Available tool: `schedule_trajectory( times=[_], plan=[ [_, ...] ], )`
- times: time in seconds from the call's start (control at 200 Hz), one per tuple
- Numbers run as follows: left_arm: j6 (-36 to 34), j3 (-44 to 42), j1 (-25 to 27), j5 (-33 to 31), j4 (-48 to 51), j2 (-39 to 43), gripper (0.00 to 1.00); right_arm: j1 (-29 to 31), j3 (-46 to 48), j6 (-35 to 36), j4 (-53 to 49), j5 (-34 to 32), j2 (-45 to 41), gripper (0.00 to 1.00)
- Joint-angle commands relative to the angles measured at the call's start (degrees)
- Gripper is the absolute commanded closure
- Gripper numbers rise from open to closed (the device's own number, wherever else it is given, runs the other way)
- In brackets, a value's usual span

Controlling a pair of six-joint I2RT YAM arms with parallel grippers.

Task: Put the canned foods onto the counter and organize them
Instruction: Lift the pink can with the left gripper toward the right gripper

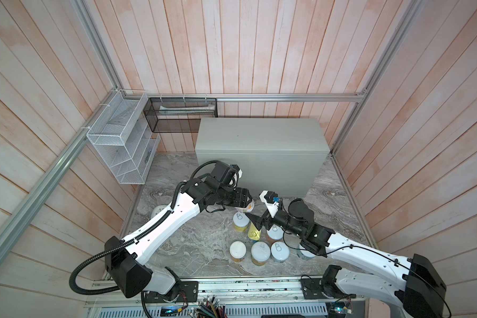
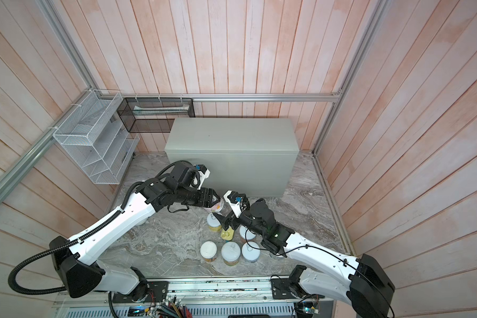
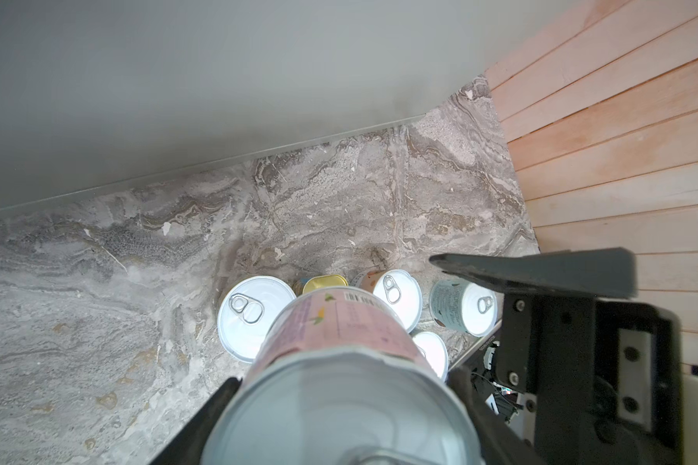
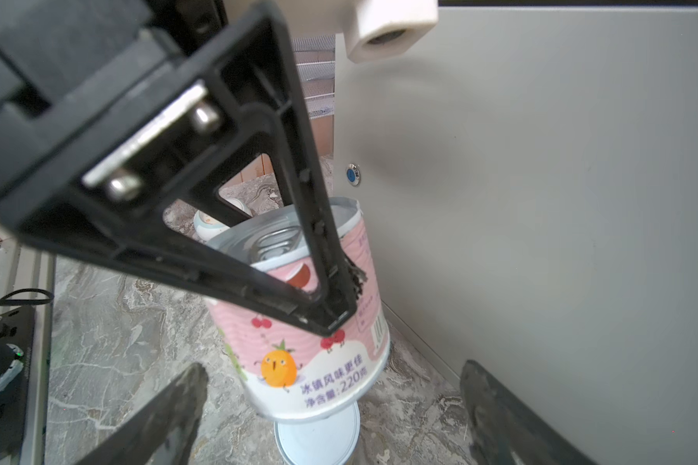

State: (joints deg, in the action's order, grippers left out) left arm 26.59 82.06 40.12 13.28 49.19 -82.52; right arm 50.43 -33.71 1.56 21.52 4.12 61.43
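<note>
Fingers of the left gripper pinch a pink can, lifted off the marble surface just in front of the counter at the back edge. In front of it, the other cans and a gold tin cluster toward the surface's front edge, with the right gripper spread wide and empty beside the held can. Nothing sits on the counter's top, so the job looks barely begun: all eight pieces are left to place.

Bright, soft, even light falls from above on my workspace. It leaves only a faint grey shadow on the box front and blown-out white glare on the lids. Both top views bow the wall planks outward near the edges, and in my left wrist view the closest end of the nearest can is out of focus.
</note>
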Motion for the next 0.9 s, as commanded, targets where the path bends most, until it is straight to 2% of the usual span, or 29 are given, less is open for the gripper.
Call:
schedule_trajectory(
  times=[0.0, 0.895],
  plan=[
    [-0.1, 0.3, -0.3, 2.7, -2.9, 1.7, 0.42, -0.2, -1.2, 1.5, 3.2, -0.2, 0.8, 0.02],
    [2.7, -7.1, -0.2, 8.4, -9.2, 5.8, 0.42, -0.2, -3.9, 0.9, 9.9, 2.5, 7.2, 0.02]
  ],
)
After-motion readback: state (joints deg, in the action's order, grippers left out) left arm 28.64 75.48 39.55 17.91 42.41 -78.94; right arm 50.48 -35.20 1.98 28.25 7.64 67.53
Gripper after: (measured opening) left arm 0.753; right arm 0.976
